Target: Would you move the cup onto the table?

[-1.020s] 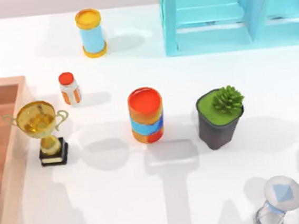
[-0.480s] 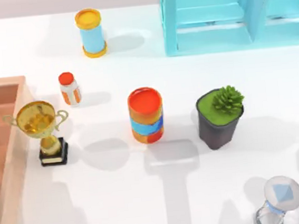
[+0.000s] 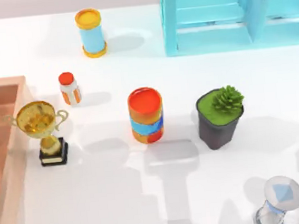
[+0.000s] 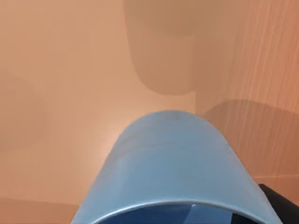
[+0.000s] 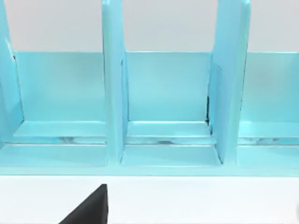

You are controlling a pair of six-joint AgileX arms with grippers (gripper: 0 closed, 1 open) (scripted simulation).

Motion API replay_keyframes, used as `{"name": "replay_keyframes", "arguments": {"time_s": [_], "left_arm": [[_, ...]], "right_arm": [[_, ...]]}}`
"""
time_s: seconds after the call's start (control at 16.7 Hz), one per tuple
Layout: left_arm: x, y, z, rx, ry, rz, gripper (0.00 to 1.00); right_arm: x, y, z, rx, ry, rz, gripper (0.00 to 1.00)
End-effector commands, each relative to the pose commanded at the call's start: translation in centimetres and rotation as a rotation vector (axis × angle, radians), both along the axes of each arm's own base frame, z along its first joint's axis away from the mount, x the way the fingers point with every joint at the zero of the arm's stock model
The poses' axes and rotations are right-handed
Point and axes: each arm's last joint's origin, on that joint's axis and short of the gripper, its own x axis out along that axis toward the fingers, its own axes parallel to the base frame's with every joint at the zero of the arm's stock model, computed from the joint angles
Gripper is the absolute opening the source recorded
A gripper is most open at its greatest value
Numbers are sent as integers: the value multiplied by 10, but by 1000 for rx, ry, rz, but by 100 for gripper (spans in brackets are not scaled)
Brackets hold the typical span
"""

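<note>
The cup (image 4: 170, 163) sits inside the wooden box (image 4: 70, 93) (close under the left wrist).

One trophy (image 3: 42, 130), one blue cup (image 4: 170, 168), one potted plant (image 3: 220, 117), one hourglass (image 3: 277, 201), three cylindrical containers.

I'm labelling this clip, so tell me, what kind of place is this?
Probably a simulated tabletop test scene: a glossy white table holding unrelated props, like a gold trophy, a potted plant and a turquoise shelf frame.
</note>
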Motion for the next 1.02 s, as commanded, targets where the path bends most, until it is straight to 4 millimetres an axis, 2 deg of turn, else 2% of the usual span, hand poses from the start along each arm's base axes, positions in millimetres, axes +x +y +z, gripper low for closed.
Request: {"name": "replay_keyframes", "arguments": {"time_s": [0.18, 0.36, 0.84, 1.02], "left_arm": [[-9, -38, 19, -16, 58, -57, 0], [-22, -62, 35, -18, 89, -104, 0], [-22, -70, 37, -18, 106, -112, 0], [-7, -96, 40, -12, 132, -109, 0]], "right_arm": [[0, 0, 0, 0, 0, 0, 100], [0, 0, 0, 0, 0, 0, 100], [0, 0, 0, 0, 0, 0, 100], [0, 0, 0, 0, 0, 0, 100]]}}
